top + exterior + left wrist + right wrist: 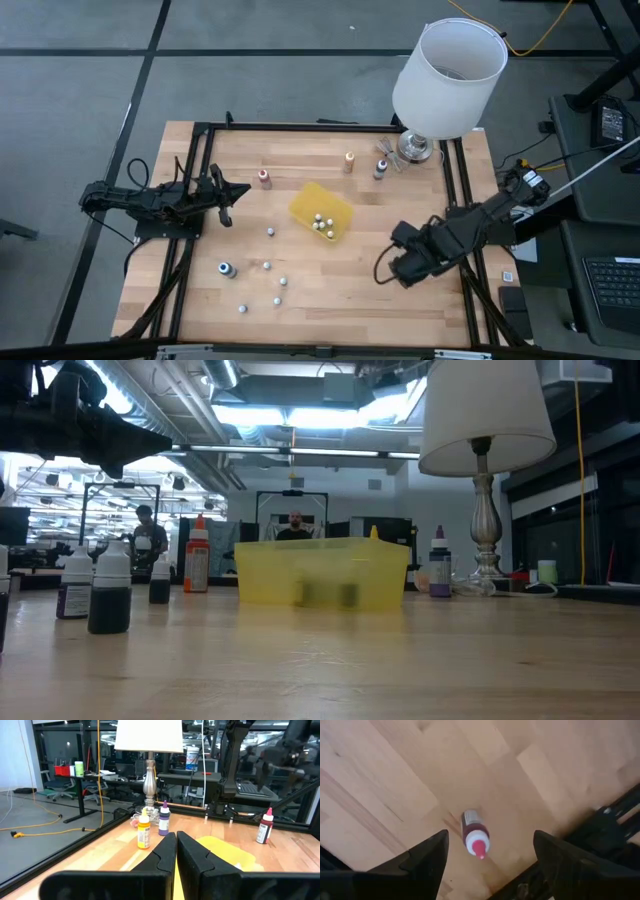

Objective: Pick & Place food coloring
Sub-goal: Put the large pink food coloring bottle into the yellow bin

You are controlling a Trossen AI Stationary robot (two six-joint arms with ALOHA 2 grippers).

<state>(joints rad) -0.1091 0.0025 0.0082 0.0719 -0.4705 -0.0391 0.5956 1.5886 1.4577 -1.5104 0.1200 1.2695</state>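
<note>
The food coloring bottles are spread over the table. Several small whitish ones (pixel 266 266) lie near the front, and a few (pixel 322 224) sit inside the yellow tray (pixel 305 200). Taller bottles stand near the far edge: red cap (pixel 264 178), yellow (pixel 349 160), purple cap (pixel 381 168). My right gripper (pixel 385 268) is open above one small dark bottle with a pink-red cap (pixel 474 837) that stands upright on the wood; the fingers (pixel 427 855) stand apart on either side of it without touching. My left gripper (pixel 176 836) is shut, hovering left of the tray (pixel 235 190).
A white-shaded lamp (pixel 440 80) stands at the far right corner, its metal base (pixel 415 148) beside the purple bottle. Black frame rails (pixel 465 230) run along the table's sides. In the low view, bottles (pixel 110 595) stand left of the tray (pixel 322 572); people show in the room behind.
</note>
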